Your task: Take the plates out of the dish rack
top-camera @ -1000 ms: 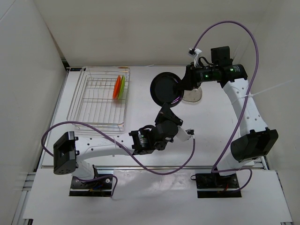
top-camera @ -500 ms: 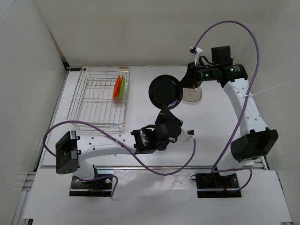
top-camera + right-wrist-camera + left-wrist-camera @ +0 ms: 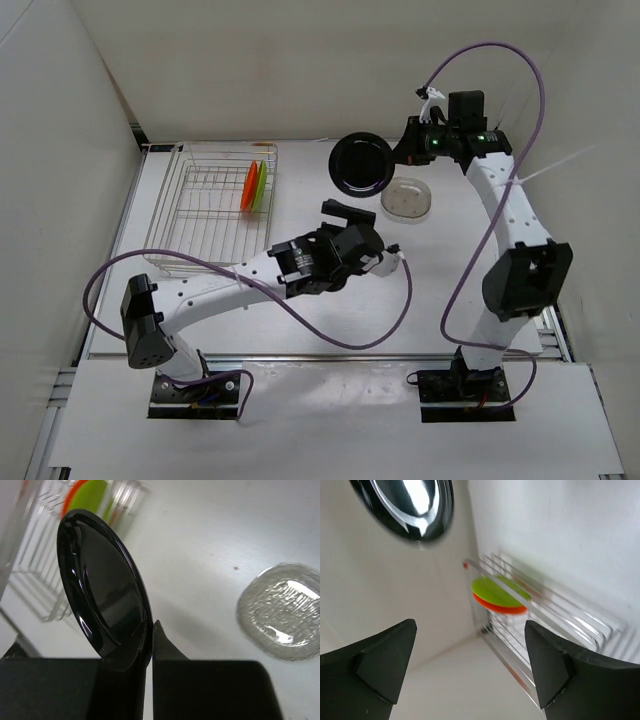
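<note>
The black plate [image 3: 362, 164] hangs tilted above the table, its rim pinched by my shut right gripper [image 3: 402, 155]; in the right wrist view the black plate [image 3: 102, 590] fills the left side with the gripper [image 3: 151, 630] shut on its edge. The clear plate [image 3: 408, 198] lies flat on the table just below it. The orange plate [image 3: 248, 186] and the green plate [image 3: 261, 184] stand upright in the dish rack [image 3: 205, 250]. My left gripper [image 3: 345, 213] is open and holds nothing, between the rack and the clear plate; its wrist view faces the green plate [image 3: 497, 591] and the orange plate [image 3: 502, 608].
The dish rack [image 3: 560, 622] sits at the back left, close to the left wall. White walls enclose the table on the left, back and right. A purple cable loops from each arm over the table.
The left gripper let go of the black plate and opened, drawing away toward the rack. The right gripper shut on the plate's rim and carried it back.
</note>
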Controlling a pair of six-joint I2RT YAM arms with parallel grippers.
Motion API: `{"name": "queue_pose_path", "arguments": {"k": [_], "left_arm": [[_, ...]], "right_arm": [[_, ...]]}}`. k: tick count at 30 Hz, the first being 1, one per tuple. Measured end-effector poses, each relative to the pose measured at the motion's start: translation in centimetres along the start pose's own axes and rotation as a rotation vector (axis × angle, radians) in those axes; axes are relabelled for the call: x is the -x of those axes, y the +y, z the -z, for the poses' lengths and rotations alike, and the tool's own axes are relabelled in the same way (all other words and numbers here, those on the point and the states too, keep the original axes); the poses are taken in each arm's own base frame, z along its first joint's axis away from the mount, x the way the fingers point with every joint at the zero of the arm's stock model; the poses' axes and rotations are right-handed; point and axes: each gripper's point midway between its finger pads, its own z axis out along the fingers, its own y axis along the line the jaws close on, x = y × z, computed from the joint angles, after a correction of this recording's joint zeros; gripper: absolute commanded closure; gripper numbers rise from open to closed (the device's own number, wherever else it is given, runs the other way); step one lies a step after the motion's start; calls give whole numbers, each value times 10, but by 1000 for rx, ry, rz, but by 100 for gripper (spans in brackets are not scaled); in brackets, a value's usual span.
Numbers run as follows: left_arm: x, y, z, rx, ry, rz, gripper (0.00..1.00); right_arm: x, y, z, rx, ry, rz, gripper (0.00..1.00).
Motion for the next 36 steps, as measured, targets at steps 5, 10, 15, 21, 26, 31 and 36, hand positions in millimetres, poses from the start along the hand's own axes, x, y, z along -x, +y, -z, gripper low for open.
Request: {"name": "queue_pose_path", "arguments": {"k": [5, 10, 15, 21, 26, 31, 36], "left_arm": [[-76, -11, -23, -107, 151, 120, 0], [-188, 6, -35, -96, 388, 393, 0], [-253, 41, -28, 17, 485, 744, 0], [-272, 33, -31, -8, 448, 1036, 0], [-255, 23, -40, -87, 355, 1169, 0], [-235, 21, -43, -148, 270, 1228, 0], [-224, 22, -41, -179, 218, 1257, 0]], "right_arm": [[-19, -67, -58, -114, 67, -105, 100], [-73, -101, -109, -153, 205, -200, 100], [-88, -105, -142, -141, 253, -229, 100], [-69, -93, -157, -113, 217, -203, 100], [-64, -91, -172, -103, 198, -193, 100], [-86, -100, -191, -125, 240, -225, 100], [-107, -109, -204, -151, 281, -246, 98]]}}
